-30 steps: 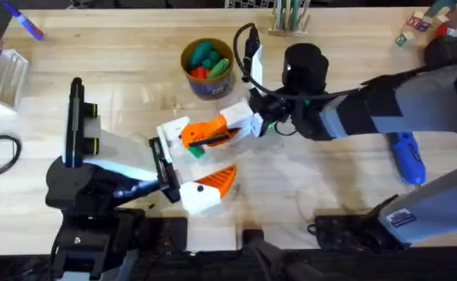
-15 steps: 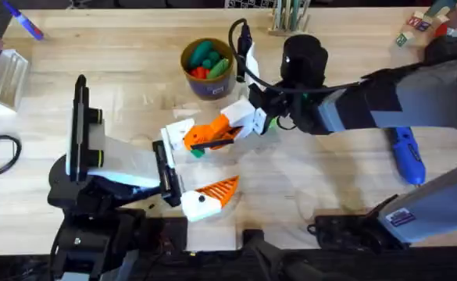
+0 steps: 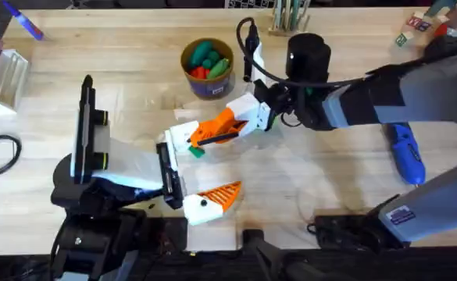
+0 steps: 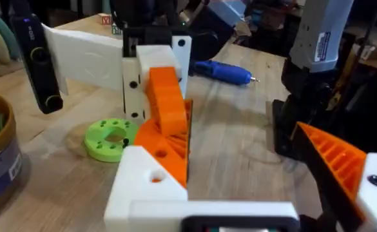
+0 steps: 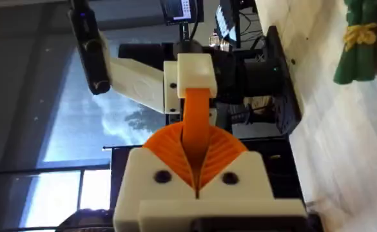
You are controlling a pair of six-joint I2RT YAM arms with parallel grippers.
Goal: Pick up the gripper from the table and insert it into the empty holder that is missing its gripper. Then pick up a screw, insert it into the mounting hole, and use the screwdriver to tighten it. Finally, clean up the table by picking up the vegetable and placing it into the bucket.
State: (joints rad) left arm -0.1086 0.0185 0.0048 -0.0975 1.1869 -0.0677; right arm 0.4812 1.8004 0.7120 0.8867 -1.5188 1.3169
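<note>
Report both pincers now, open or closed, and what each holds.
Left pincer: open, nothing held between its fingers.
Right pincer: closed on the orange gripper.

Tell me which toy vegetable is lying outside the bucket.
The slim green vegetable lies on the bare table; the teal-green one and the red one sit inside the bucket.
</note>
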